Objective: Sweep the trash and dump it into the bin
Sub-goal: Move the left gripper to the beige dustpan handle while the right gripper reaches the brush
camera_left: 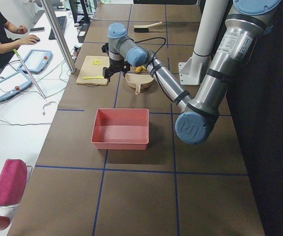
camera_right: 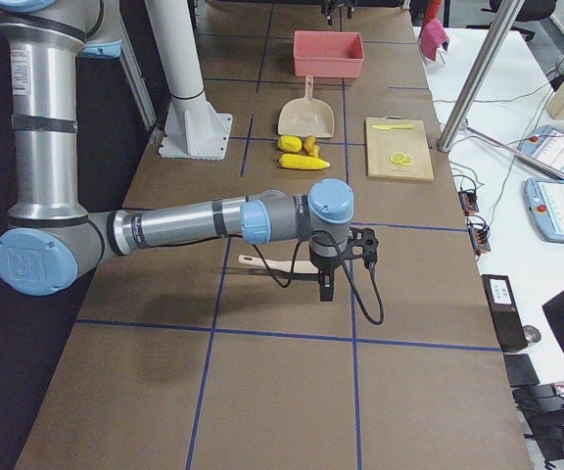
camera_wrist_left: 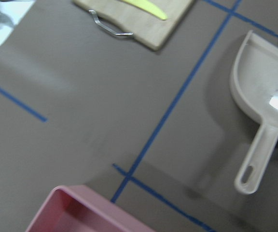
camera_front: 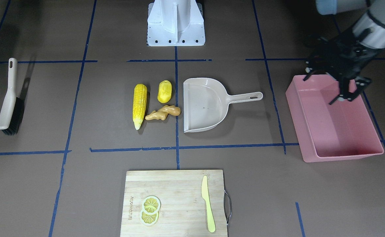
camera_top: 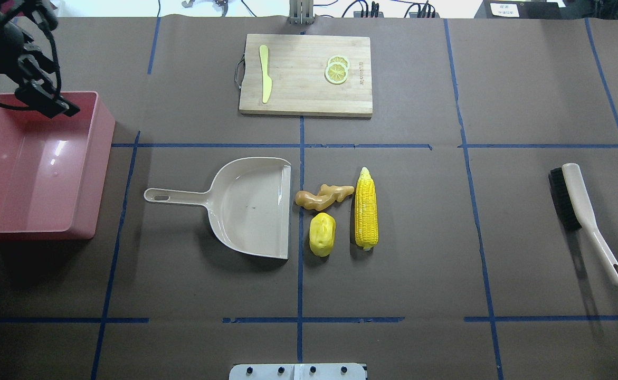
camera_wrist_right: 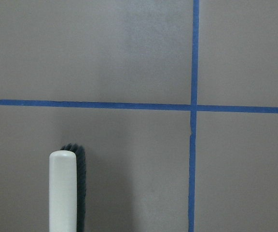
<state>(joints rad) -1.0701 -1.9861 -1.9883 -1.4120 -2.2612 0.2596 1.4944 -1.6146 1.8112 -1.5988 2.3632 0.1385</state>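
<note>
The trash lies in a cluster mid-table: a long yellow corn cob (camera_front: 139,105) (camera_top: 366,214), a lumpy yellow potato-like piece (camera_front: 164,92) (camera_top: 322,234) and a tan ginger root (camera_front: 162,113) (camera_top: 323,195). The pieces lie just off the open mouth of the beige dustpan (camera_front: 205,105) (camera_top: 250,206). The pink bin (camera_front: 340,131) (camera_top: 34,169) stands empty at the robot's left. My left gripper (camera_front: 338,93) (camera_top: 50,103) hovers over the bin's far corner, open and empty. My right gripper (camera_right: 336,269) hangs over the brush (camera_right: 272,262) (camera_wrist_right: 62,193); it is open and empty.
The brush (camera_front: 10,98) (camera_top: 583,211) lies at the robot's right. A wooden cutting board (camera_front: 174,200) (camera_top: 303,74) on the far side carries lemon slices (camera_front: 150,210) and a pale yellow knife (camera_front: 208,204). The robot's white base (camera_front: 176,23) is at the near edge.
</note>
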